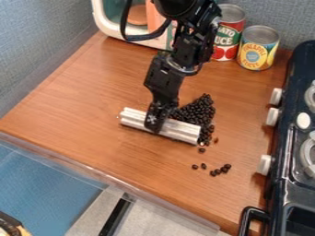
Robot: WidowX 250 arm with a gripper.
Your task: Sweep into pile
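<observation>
Wooden counter (86, 87), two cans (259, 50), one bean pile (198, 112), gripper (155, 125) tight around several bars (183, 131).

From my camera, I see my black arm (175, 55) entering at the top edge and hanging over the surface (73, 101), its lower links slanting down and toward the picture's left. A black cable (125, 26) loops out beside the upper joints (quite a generous bend). My hand (156, 122) points downward near mid-view, closed in a grip.
</observation>
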